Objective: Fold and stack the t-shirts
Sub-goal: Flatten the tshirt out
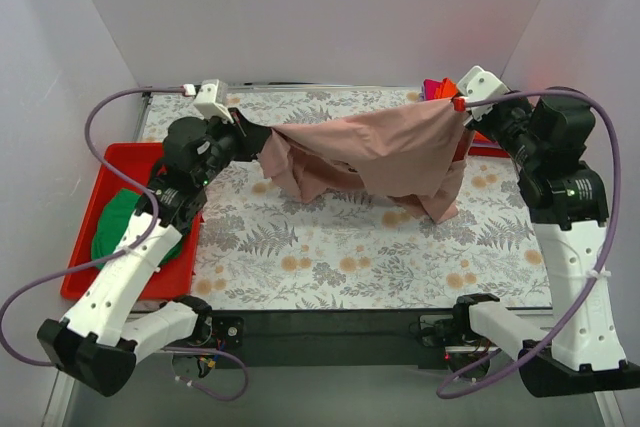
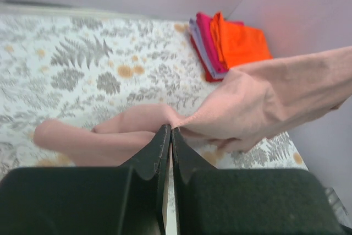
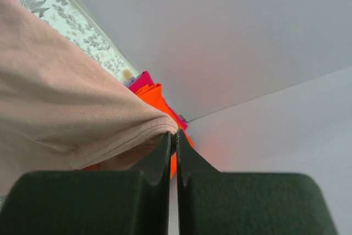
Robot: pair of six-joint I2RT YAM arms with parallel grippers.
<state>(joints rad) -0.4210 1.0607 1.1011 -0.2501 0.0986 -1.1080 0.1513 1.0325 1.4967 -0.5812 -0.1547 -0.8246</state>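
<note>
The dusty-pink t-shirt (image 1: 370, 152) hangs stretched between my two grippers above the back of the table, its lower part hanging in the air above the mat. My left gripper (image 1: 258, 137) is shut on its left edge; in the left wrist view (image 2: 169, 130) the cloth (image 2: 258, 100) runs off to the right. My right gripper (image 1: 458, 104) is shut on its right hem (image 3: 159, 125). Folded orange (image 2: 242, 42) and magenta (image 2: 204, 34) t-shirts lie stacked at the back right corner (image 1: 438, 89). A green t-shirt (image 1: 118, 222) lies in the red tray.
The red plastic tray (image 1: 85, 267) stands at the table's left edge beside my left arm. The fern-print mat (image 1: 350, 257) covers the table. White walls close in the back and both sides.
</note>
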